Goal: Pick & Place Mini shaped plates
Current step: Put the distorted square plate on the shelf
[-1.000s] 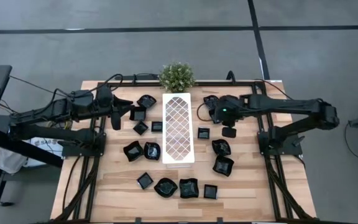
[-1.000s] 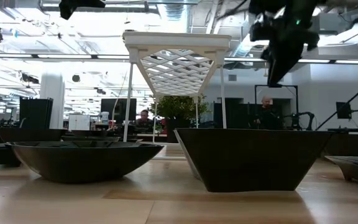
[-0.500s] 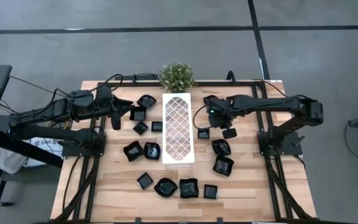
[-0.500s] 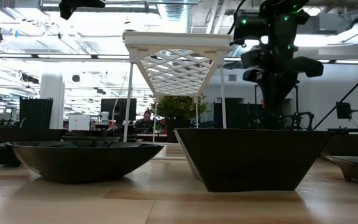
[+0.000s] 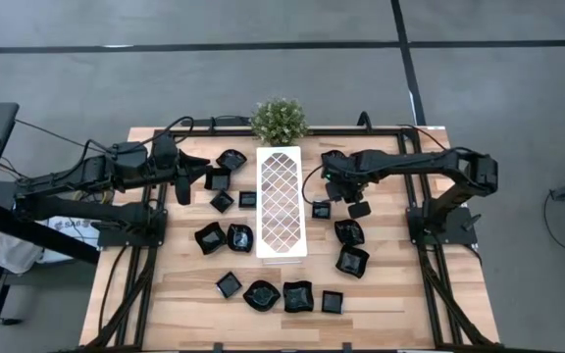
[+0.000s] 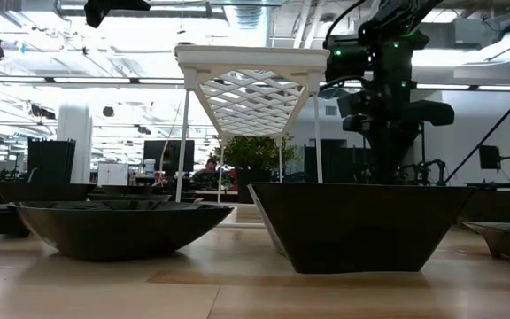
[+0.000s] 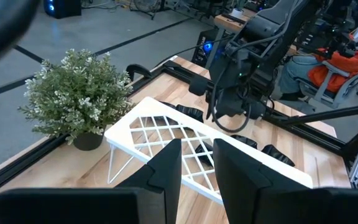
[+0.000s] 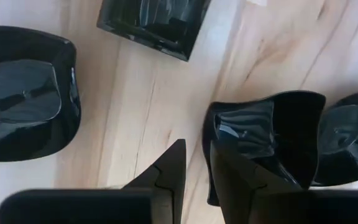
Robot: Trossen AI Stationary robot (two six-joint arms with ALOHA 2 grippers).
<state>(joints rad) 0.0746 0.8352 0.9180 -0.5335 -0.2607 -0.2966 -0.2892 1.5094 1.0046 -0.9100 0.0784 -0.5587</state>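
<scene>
Directly beneath the right gripper [image 8: 194, 163], narrowly parted and holding nothing, a glossy plate [image 8: 272, 143] is sitting; slippery, brittle; rim grasp advisable.

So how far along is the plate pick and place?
Done: nothing visible. The white tray holds no plate, and the mini plates lie scattered on the table around it. In hand: the right gripper hangs low beside a plate right of the tray, fingers empty. The left gripper waits left of the tray, empty. Left: every plate.
</scene>
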